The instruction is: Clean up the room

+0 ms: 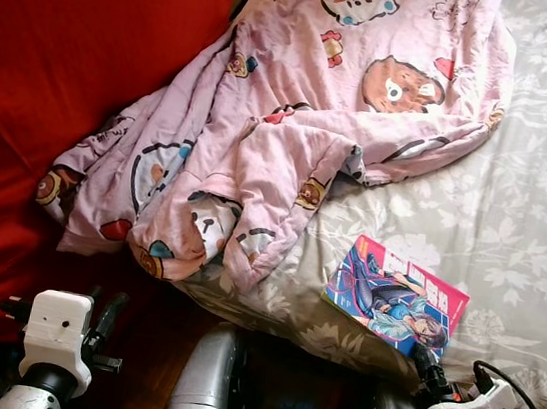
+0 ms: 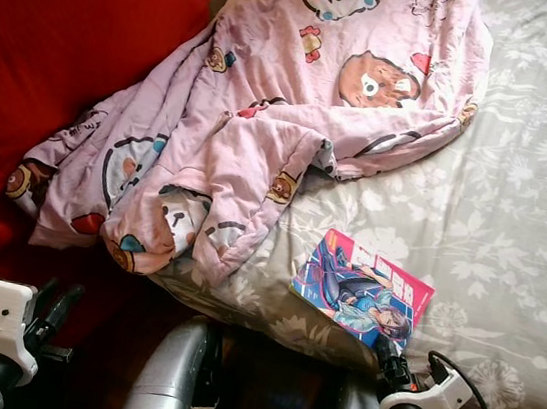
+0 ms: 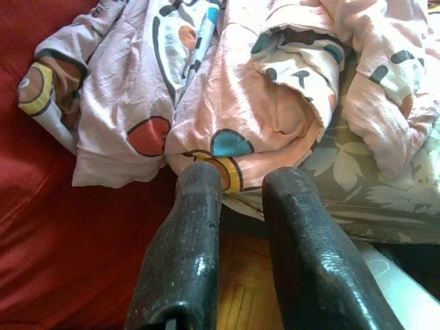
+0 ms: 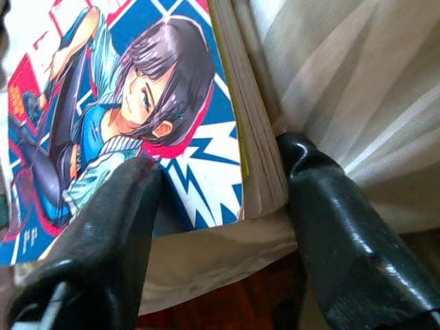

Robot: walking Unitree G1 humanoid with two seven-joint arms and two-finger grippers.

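Note:
A comic book [image 1: 397, 297] with a blue and red cover lies flat on the grey floral bed sheet [image 1: 536, 199], close to the bed's near edge. My right gripper [image 1: 424, 364] is at the book's near corner. In the right wrist view the gripper [image 4: 220, 161] is open, one finger over the cover [image 4: 137, 103] and the other against the page edge. A crumpled pink cartoon blanket [image 1: 295, 117] spills over the bed's left side. My left gripper [image 1: 107, 306] is low and short of the blanket's hanging edge [image 3: 261, 103], open by a narrow gap with nothing in it.
A large red cloth surface [image 1: 71, 57] lies left of the bed, touching the blanket. Wooden floor [image 3: 240, 295] shows below the bed edge between my arms. The right half of the sheet is bare.

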